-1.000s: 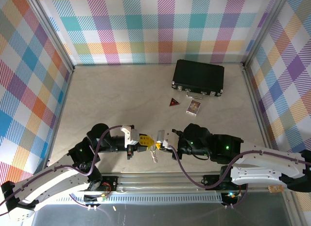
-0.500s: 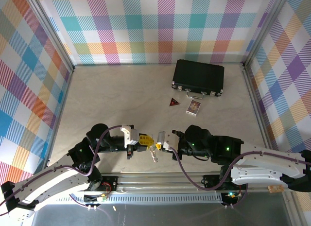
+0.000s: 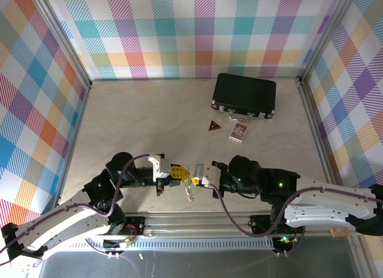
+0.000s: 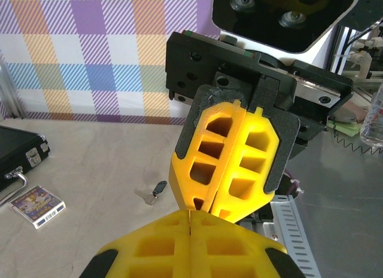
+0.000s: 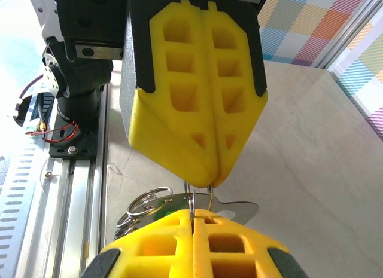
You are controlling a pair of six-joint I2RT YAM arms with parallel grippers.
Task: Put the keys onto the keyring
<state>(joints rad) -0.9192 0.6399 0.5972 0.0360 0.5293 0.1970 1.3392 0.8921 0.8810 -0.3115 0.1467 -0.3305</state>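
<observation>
The black case (image 3: 243,94) sits shut at the back, the black-headed key (image 4: 157,190) lies loose on the table (image 3: 149,122), and the left gripper (image 5: 209,175) and right gripper (image 5: 192,218), tip to tip, both pinch the thin silvery keyring (image 5: 190,197) beside the green-headed key (image 5: 236,207).

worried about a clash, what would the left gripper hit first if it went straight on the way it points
the right gripper, facing the left gripper almost tip to tip, with the keyring pinched between them; hardly any gap, though depth is unclear

Pastel plaid walls (image 3: 197,33) enclose a pale beige tabletop (image 3: 143,122) framed by aluminium posts (image 3: 66,45).
</observation>
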